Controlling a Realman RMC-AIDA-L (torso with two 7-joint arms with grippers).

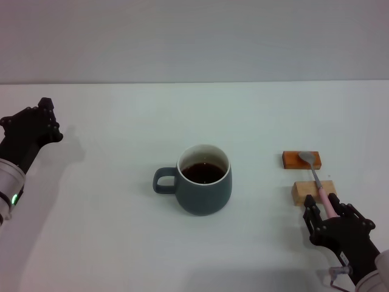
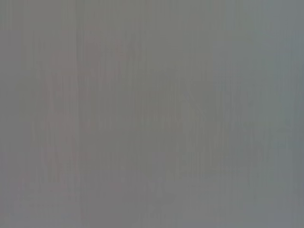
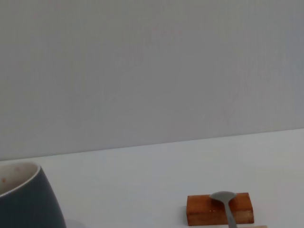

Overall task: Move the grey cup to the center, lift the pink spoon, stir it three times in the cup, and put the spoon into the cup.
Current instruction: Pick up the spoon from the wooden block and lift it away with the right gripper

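The grey cup (image 1: 203,182) stands in the middle of the white table, handle toward my left, with dark liquid inside. It also shows in the right wrist view (image 3: 26,202). The pink spoon (image 1: 321,188) lies across two small wooden blocks on the right, its silver bowl on the far block and its pink handle pointing at me. Its bowl also shows in the right wrist view (image 3: 223,197). My right gripper (image 1: 329,210) is low at the handle's near end, with a finger on each side of it and gaps showing. My left gripper (image 1: 41,120) is far left, empty, away from the cup.
An orange-brown block (image 1: 301,160) and a pale wooden block (image 1: 313,191) hold the spoon off the table. The orange-brown block also shows in the right wrist view (image 3: 199,210). A plain wall stands behind the table. The left wrist view shows only flat grey.
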